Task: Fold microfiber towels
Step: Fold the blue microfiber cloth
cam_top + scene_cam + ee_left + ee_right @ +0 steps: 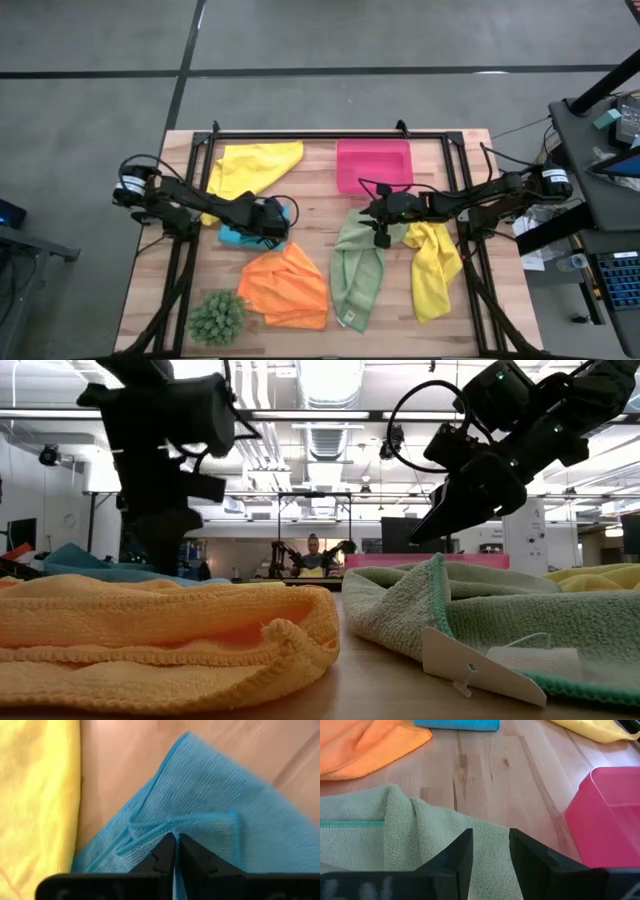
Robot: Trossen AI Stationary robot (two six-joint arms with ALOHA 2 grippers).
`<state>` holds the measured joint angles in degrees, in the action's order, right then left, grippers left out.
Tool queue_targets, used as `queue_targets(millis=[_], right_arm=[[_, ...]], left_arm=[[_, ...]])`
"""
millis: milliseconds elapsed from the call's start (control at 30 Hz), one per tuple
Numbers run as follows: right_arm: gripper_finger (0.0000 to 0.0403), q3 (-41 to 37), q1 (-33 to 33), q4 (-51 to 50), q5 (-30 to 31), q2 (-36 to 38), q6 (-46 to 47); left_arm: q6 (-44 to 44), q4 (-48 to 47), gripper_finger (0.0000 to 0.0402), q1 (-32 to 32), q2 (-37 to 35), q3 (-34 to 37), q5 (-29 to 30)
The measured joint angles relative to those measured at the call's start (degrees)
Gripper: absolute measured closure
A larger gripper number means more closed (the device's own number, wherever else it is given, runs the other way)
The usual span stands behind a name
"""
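Left gripper (176, 845) pinches the turquoise towel's (220, 805) folded edge.

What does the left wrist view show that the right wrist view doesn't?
Only the left wrist view shows the left gripper, fingers shut on a pinched ridge of the turquoise towel. Only the right wrist view shows the right gripper, fingers open over the green towel, plus the orange towel and pink tray. Both show turquoise cloth, a yellow towel and the wooden table.

Bare wood between turquoise towel (240, 236) and green towel (358, 272) — passable.
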<state>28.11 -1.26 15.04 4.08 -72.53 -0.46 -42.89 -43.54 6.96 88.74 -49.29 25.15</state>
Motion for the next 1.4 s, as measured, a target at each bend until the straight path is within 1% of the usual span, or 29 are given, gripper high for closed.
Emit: queue_targets(millis=[100, 233, 467, 600, 867, 933, 1000, 1100, 1200, 1267, 1400], right_arm=[[0.0284, 0.0, 0.0, 0.1, 0.0, 0.0, -0.1], [0.0284, -0.1, 0.0, 0.1, 0.0, 0.0, 0.0], [0.0284, -0.1, 0.0, 0.0, 0.0, 0.0, 0.1], [0.0284, -0.1, 0.0, -0.2, 0.0, 0.0, 0.1], [0.0284, -0.1, 0.0, -0.2, 0.0, 0.0, 0.1], [0.0284, -0.1, 0.0, -0.2, 0.0, 0.0, 0.1], [0.0284, -0.1, 0.0, -0.2, 0.0, 0.0, 0.1], [0.0284, -0.1, 0.0, -0.2, 0.0, 0.0, 0.1], [0.0284, -0.1, 0.0, -0.2, 0.0, 0.0, 0.1], [0.0284, -0.1, 0.0, -0.2, 0.0, 0.0, 0.1], [0.0284, -0.1, 0.0, -0.2, 0.0, 0.0, 0.1]], left_arm=[[0.0, 0.0, 0.04, 0.0, -0.4, -1.4, 0.0], [0.2, 1.7, 0.0398, 0.0, -0.4, -1.8, -0.1], [0.9, 9.1, 0.0392, 0.0, -0.4, 0.1, -2.0], [1.3, 8.7, 0.0358, 0.0, 0.1, 0.1, -3.4], [1.4, 8.4, 0.0248, 0.0, 0.1, 0.2, -3.6], [1.5, 8.5, 0.0229, 0.0, 0.7, 0.2, -3.6], [1.6, 8.5, 0.0219, 0.0, 1.3, 0.4, -3.6], [1.6, 8.9, 0.022, 0.0, 3.2, 0.4, -3.6], [1.7, 8.6, 0.0234, 0.0, 4.9, 0.4, -3.5], [3.0, 8.6, 0.0252, 0.0, 5.3, 0.1, -3.4], [4.3, 8.5, 0.0312, 0.0, 5.1, -0.2, -3.6]])
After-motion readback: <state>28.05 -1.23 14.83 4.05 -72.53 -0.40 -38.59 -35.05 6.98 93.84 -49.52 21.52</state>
